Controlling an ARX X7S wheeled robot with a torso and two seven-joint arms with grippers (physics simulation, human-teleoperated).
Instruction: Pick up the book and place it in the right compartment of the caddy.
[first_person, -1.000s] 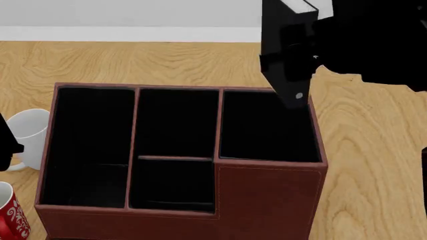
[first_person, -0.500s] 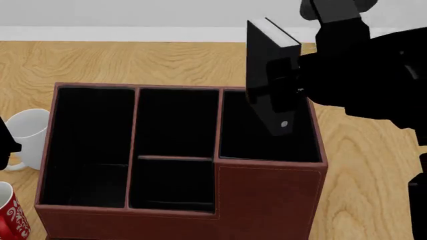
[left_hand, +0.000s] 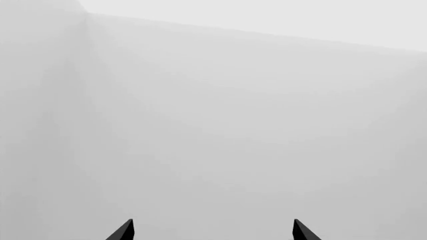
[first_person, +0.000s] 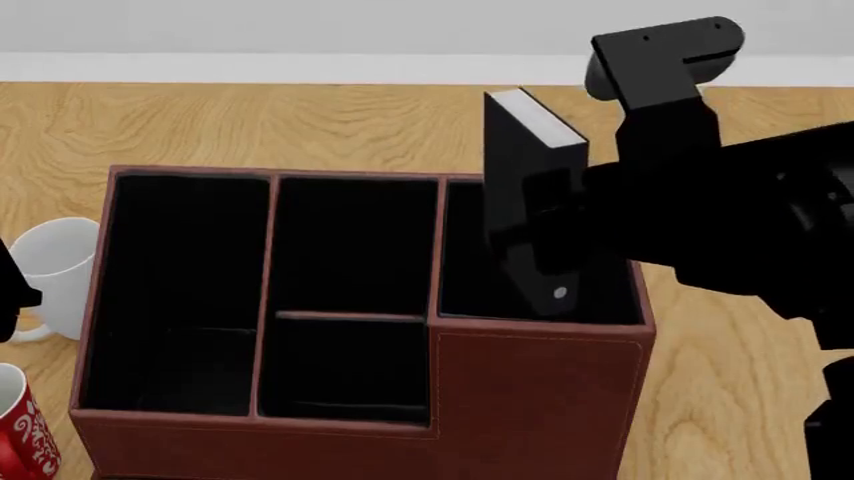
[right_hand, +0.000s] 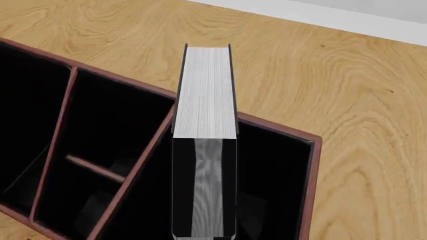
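The black book (first_person: 514, 175) with its white page edge (right_hand: 207, 92) stands upright, gripped by my right gripper (first_person: 550, 265). Its lower end sits over or just inside the right compartment (first_person: 474, 270) of the reddish-brown caddy (first_person: 534, 400). In the right wrist view the book hangs over that compartment (right_hand: 273, 185), close to the divider wall. My left gripper (left_hand: 212, 232) is open and faces a blank grey wall; only its two fingertips show.
A white mug (first_person: 54, 265) and a red patterned mug (first_person: 20, 430) stand left of the caddy. The caddy's long narrow section (first_person: 180, 290) and two small middle sections (first_person: 350, 300) show black lining. Wooden tabletop (first_person: 747, 300) surrounds the caddy.
My right gripper has moved the book left and down, from above the caddy's back right corner to over the right compartment, its lower end dropping to the rim. The left arm has not moved.
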